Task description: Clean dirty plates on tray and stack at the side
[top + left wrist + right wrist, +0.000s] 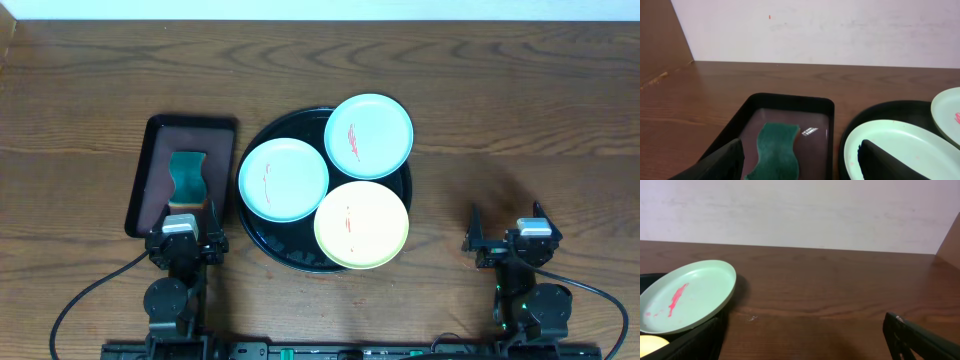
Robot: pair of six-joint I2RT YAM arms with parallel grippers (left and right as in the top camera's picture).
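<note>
The black round tray point(275, 243) holds three plates. A mint plate point(283, 179) lies at its left, a second mint plate point(368, 135) overhangs its far right rim, and a yellow plate point(362, 224) lies at the near right. All show thin red smears. My left gripper point(185, 215) is open over the near end of the brown rectangular tray point(150, 170), left of the plates. My right gripper point(508, 222) is open over bare table, right of the black tray. The left wrist view shows the left gripper point(800, 160) and the left mint plate point(895, 145). The right wrist view shows the right gripper point(802, 335) and the smeared mint plate point(690, 297).
A green wavy sponge point(187, 177) lies in the brown tray; it also shows in the left wrist view point(777, 147) between my left fingers. A pale wall runs along the table's far edge. Bare wood table point(520, 120) stretches to the right of the black tray.
</note>
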